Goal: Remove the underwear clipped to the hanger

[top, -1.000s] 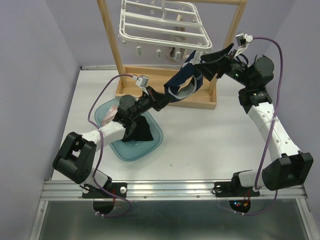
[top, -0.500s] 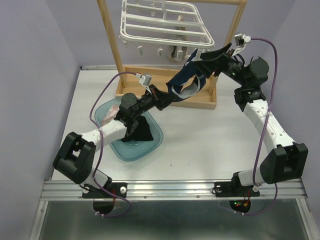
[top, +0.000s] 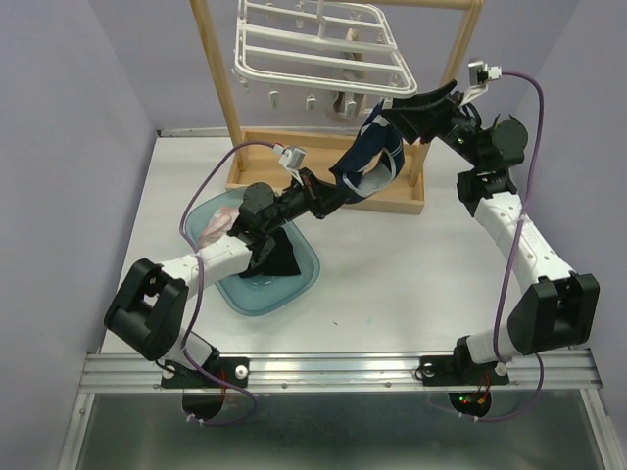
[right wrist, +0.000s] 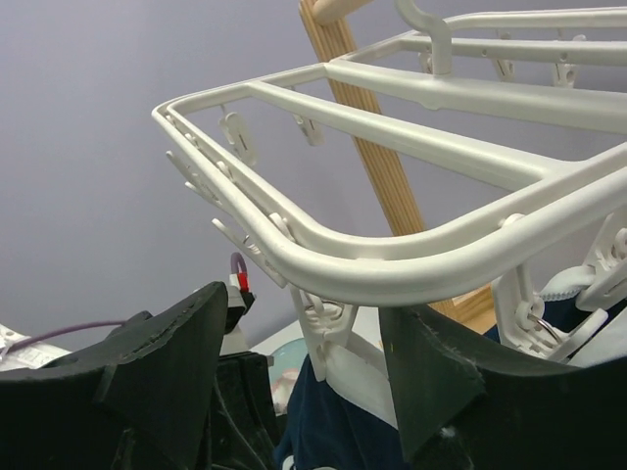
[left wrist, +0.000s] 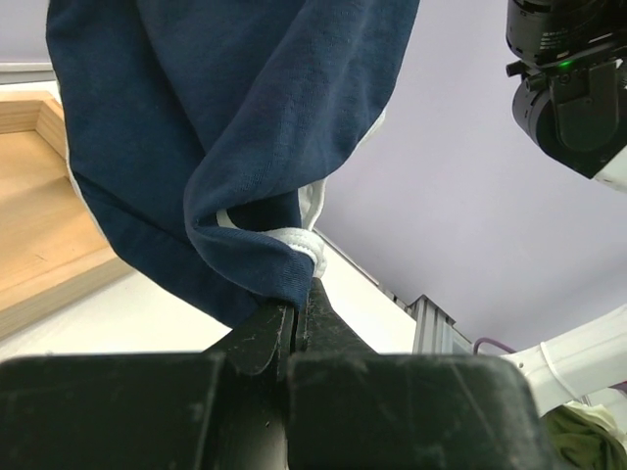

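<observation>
The white hanger hangs from the wooden stand. Navy underwear dangles from a clip at its near right corner. My left gripper is shut on that garment's lower hem; the left wrist view shows the blue cloth pinched in the shut gripper. My right gripper is open at the hanger's corner. In the right wrist view the gripper straddles the white clip holding the navy underwear under the hanger's rim, its fingers apart from the clip. A beige garment hangs further back.
A teal tray lies under my left arm, with a black garment and a pale pink one in it. The wooden stand's post and base sit behind it. Purple walls close in both sides.
My right gripper has stayed at the hanger's corner clip, its jaws narrowing. My left gripper has lifted the navy hem slightly up and right.
</observation>
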